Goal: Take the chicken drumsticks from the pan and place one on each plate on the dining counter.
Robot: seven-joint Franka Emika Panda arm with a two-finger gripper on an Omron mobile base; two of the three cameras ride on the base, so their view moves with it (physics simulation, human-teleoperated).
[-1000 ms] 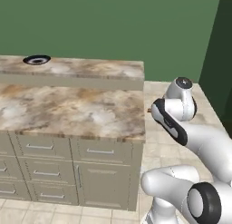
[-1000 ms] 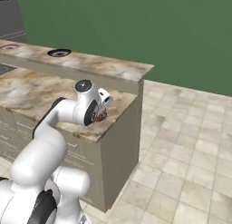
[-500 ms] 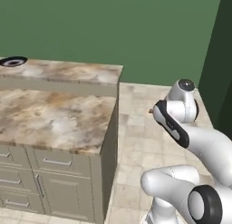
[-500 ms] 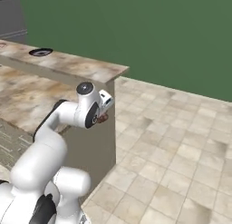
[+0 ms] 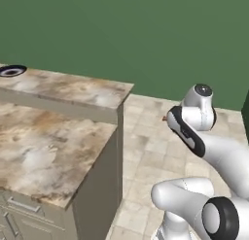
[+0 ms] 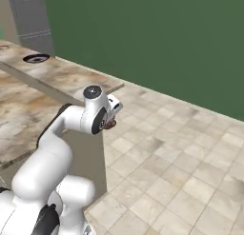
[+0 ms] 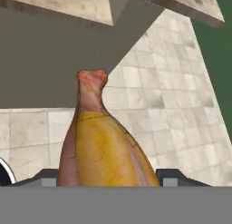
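My gripper point(image 7: 111, 177) is shut on a golden-brown chicken drumstick point(image 7: 106, 150), whose bone end points away from the hand. In the right base view the drumstick point(image 6: 110, 125) hangs at the hand, off the end of the counters and above the tiled floor. Its tip point(image 5: 164, 119) peeks out behind the arm in the left base view. The raised dining counter point(image 5: 73, 88) point(image 6: 71, 74) runs off to the left. One dark-rimmed plate point(image 5: 12, 70) point(image 6: 36, 58) lies partway along it, with another plate farther off. The pan is out of view.
The lower marble worktop point(image 5: 44, 146) point(image 6: 19, 110) lies in front of the dining counter, with drawers point(image 5: 19, 207) beneath. Beige floor tiles point(image 6: 181, 148) spread to the right, up to a green wall. A grey appliance point(image 6: 31, 15) stands at the back left.
The whole picture has shifted: the base has driven on, and the counters have slid left in both base views. The drumstick stays in my gripper.
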